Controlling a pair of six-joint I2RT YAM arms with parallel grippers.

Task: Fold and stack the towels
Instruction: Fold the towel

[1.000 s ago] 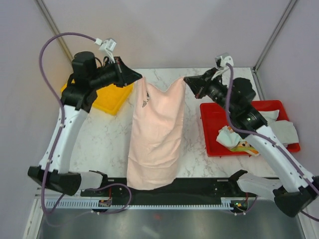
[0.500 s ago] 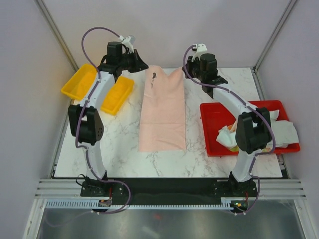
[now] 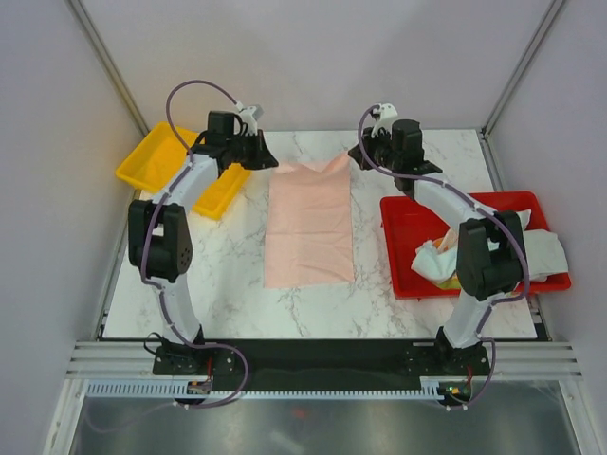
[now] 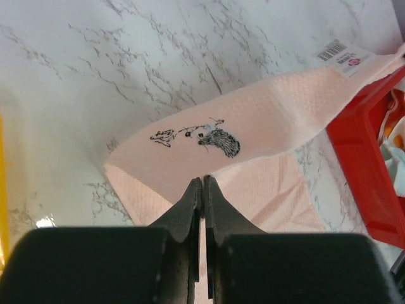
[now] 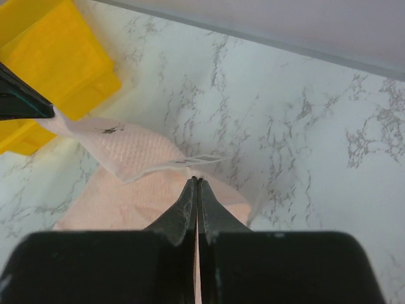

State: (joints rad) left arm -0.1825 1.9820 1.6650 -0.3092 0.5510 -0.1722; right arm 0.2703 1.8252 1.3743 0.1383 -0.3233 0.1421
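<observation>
Gripping the pale pink towel [image 3: 308, 226] at its two far corners, one arm to each.

Left gripper [image 3: 272, 164]: jaws pressed together on the far left corner, with a thin fold of cloth nipped between the black fingertips [image 4: 191, 199]. Right gripper [image 3: 354, 154]: jaws likewise squeezed tight, pinching the far right corner just beneath the barcode label [image 4: 345, 56].

Far edge of the towel lifted off the marble table [image 3: 218, 275] and strung between the two grips as a slightly sagging band. Rest of the cloth spread flat below it, running lengthwise down the middle of the table toward the arm bases, near edge straight and square.

On the raised band, close to the left grip, a small black hedgehog embroidery [image 4: 218, 140], facing the left wrist camera. Label sticking out sideways at the opposite end, seen nearly edge-on from the right wrist.

To the left of the towel, near but apart from it, a yellow tray [image 3: 152, 156] at the far left corner of the table, partly crossed by the left arm. To the right, a red tray [image 3: 403, 218] just beside the towel's right edge without touching it, holding crumpled towels [image 3: 436, 261] in cream with orange print and pale grey, heaped toward its near side behind the right arm.
</observation>
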